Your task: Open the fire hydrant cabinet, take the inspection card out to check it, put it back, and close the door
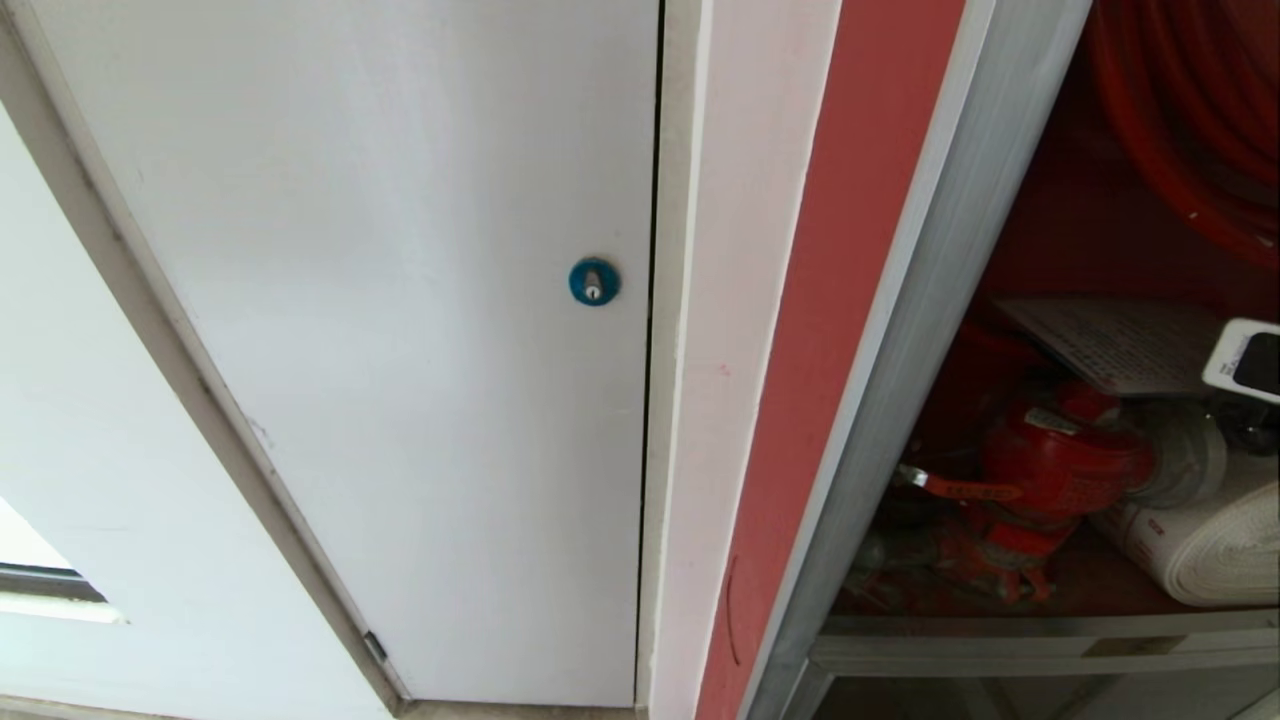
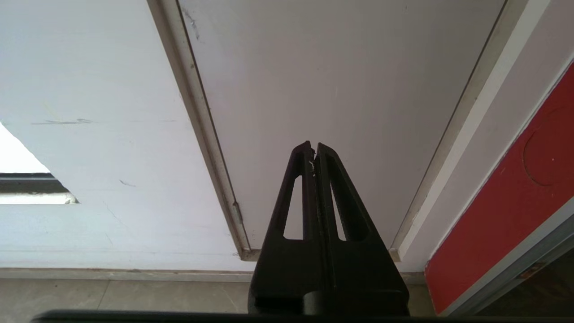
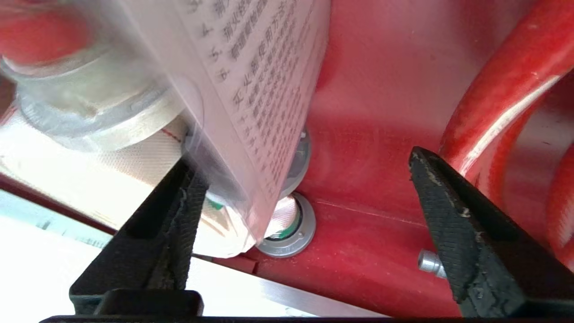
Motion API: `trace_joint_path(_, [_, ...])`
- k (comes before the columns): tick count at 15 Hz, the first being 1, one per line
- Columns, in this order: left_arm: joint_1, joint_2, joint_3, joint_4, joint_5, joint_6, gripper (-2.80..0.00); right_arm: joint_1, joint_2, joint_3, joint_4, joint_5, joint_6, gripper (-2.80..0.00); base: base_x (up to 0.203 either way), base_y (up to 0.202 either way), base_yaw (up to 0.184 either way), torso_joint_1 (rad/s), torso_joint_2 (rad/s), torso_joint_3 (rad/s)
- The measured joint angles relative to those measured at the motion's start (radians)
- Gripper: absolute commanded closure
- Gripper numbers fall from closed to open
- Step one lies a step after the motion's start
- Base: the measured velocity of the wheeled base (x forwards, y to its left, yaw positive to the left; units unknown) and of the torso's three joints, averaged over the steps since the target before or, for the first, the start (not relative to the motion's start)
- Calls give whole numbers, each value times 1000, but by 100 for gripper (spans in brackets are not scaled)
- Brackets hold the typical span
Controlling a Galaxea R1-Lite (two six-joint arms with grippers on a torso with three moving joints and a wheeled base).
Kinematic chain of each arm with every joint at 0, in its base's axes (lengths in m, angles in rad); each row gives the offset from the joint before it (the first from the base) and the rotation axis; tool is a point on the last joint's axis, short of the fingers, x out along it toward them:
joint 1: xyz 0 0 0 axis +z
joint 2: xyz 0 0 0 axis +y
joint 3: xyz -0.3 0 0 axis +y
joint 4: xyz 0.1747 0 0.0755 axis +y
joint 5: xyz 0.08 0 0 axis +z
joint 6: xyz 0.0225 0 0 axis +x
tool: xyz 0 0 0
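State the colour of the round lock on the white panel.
Blue, with a silver keyhole: the round lock, clearest in the head view.

Even daylight outside, dim red gloom inside the fire hydrant cabinet [image 1: 850,300]

Blown-out white glare fills the right wrist view's lower left; the inspection card [image 3: 251,89] there blurs close to the lens, upper left soft.

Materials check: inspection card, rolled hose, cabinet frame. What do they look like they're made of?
Inspection card: likely laminated paper or thin plastic; glossy, see-through margin around the dense print.
Rolled hose: woven fabric, matte white; a fine weave shows in the right wrist view.
Cabinet frame: looks like brushed aluminium; silver with a lengthwise grain.
Cabinet interior: probably painted sheet metal, red with a soft sheen.
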Motion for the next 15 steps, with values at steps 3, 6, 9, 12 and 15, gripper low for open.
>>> trace_joint_path(3, [0, 0, 0, 0, 0, 0, 0, 0, -45, 36, 5, 8, -22, -280, 0, 0, 0, 0, 0, 0])
trace_joint_path(6, [0, 0, 0, 0, 0, 0, 0, -1, -102, 72, 9, 10, -27, -280, 0, 0, 0, 0, 0, 0])
trace_joint_path(9, [0, 0, 0, 0, 0, 0, 0, -1, -176, 105, 24, 9, -48, -280, 0, 0, 0, 0, 0, 0])
trace_joint_path(12, [0, 0, 0, 0, 0, 0, 0, -1, -270, 127, 105, 5, -53, -280, 0, 0, 0, 0, 0, 0])
trace_joint_path(15, [0, 0, 0, 0, 0, 0, 0, -1, -354, 126, 178, -1, -53, 0, 0, 0, 0, 0, 0, 0])
